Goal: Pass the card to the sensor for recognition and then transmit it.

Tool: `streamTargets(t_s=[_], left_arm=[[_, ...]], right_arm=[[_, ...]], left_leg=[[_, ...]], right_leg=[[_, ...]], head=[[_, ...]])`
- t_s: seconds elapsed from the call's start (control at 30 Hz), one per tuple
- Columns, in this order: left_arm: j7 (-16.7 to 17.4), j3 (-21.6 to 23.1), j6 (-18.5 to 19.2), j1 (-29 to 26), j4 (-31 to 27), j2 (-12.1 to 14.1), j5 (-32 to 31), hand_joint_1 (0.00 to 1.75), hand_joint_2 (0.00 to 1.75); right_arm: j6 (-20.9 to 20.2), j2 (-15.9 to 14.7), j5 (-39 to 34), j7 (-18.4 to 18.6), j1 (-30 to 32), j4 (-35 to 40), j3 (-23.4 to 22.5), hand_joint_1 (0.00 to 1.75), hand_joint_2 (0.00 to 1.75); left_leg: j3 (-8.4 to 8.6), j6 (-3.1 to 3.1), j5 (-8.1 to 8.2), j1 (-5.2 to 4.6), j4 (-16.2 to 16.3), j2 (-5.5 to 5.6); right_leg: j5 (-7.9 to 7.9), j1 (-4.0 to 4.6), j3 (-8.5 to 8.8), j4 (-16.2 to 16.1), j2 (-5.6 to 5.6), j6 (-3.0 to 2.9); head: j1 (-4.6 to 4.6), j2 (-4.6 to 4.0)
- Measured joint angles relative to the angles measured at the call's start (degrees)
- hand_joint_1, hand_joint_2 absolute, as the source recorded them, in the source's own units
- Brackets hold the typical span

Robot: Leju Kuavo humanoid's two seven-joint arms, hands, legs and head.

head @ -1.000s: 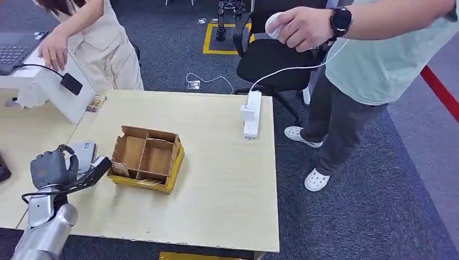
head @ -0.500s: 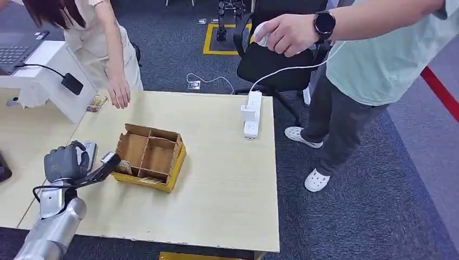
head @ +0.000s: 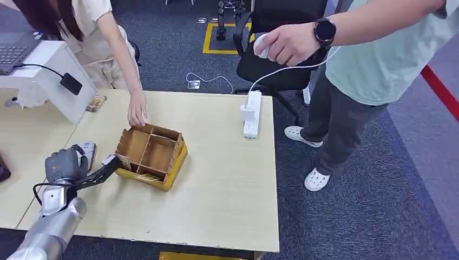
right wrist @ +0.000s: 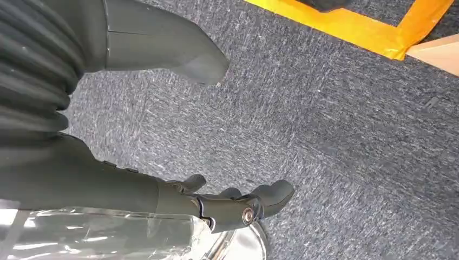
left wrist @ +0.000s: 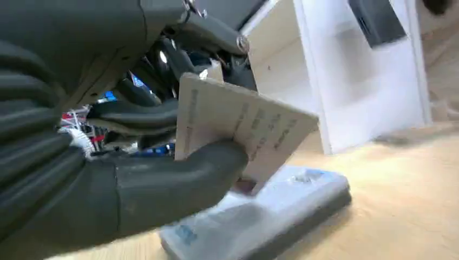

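- The table [head: 216, 179] is seen from high up, looking forward and down.
- The left hand [left wrist: 108, 179] is seen from close behind; the table is shared with the head view.
- The floor [right wrist: 335, 124] is faced from beside the right hand [right wrist: 178, 162].

Matt brown cardboard box [head: 152, 157] on a smooth pale wood counter [head: 227, 184]; rough grey carpet floor [head: 379, 206]; matt paper-like card [left wrist: 238, 127]; silver metal arm [head: 48, 233].

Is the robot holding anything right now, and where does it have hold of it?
Yes. Its left hand pinches a card by one end, thumb on its face. The right hand holds nothing.
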State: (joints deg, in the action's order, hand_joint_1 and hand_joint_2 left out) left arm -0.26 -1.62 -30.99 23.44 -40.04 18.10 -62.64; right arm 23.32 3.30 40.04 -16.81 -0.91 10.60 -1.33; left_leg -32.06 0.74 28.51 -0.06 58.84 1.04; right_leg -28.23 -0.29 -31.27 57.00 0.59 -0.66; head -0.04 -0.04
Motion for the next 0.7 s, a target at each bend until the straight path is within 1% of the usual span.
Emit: streamTargets(t_s=[0.23,0.33,0.47,0.53,0.63,0.7], left_arm=[[0.87,0.00,1.09,0.09,1.40,0.72,-0.02,1.75,1.75],[0.87,0.00,2.38,0.10,1.62,0.90,-0.20,1.75,1.75],[0.90,0.02,6.69,0.07,1.86,1.03,-0.09,1.75,1.75],[0.92,0.02,7.85,0.06,1.86,1.18,0.02,1.75,1.75],[0.92,0.18,13.62,0.04,1.84,1.55,0.85,1.75,1.75],[0.85,0.33,16.39,0.06,1.81,2.05,1.64,1.75,1.75]], right_arm=[[0.00,0.00,0.07,-0.15,-0.01,0.00,0.00,0.00,1.75],[0.00,0.00,0.09,-0.55,0.00,0.00,0.00,0.00,1.75],[0.02,0.00,0.09,-1.01,0.01,0.00,0.00,0.00,1.75],[0.02,0.00,0.09,-1.03,0.02,0.00,0.00,0.00,1.75],[-0.02,0.00,0.28,-1.09,0.02,0.00,0.00,0.00,1.75],[-0.07,0.00,0.46,-1.16,-0.05,0.00,0.00,0.00,1.75]], left_leg=[[0.00,0.00,0.00,0.00,0.00,-0.02],[0.01,0.00,0.00,-0.01,0.00,-0.02],[0.02,0.00,0.00,0.00,0.00,-0.01],[0.03,0.00,0.00,0.00,0.00,-0.01],[0.08,0.00,0.00,-0.01,-0.01,0.00],[0.23,-0.01,0.00,-0.04,-0.05,0.02]], right_leg=[[0.00,0.00,0.01,0.00,0.02,0.00],[0.00,0.00,0.02,0.01,0.02,0.00],[0.00,-0.01,0.03,0.01,0.00,0.00],[0.00,-0.01,0.04,0.02,0.00,0.00],[0.00,-0.01,0.09,0.03,-0.02,0.00],[-0.02,-0.03,0.24,0.03,-0.05,-0.01]], head=[[-0.02,0.00],[0.00,-0.02],[0.00,0.00],[0.00,0.00],[0.02,0.00],[0.00,0.00]])
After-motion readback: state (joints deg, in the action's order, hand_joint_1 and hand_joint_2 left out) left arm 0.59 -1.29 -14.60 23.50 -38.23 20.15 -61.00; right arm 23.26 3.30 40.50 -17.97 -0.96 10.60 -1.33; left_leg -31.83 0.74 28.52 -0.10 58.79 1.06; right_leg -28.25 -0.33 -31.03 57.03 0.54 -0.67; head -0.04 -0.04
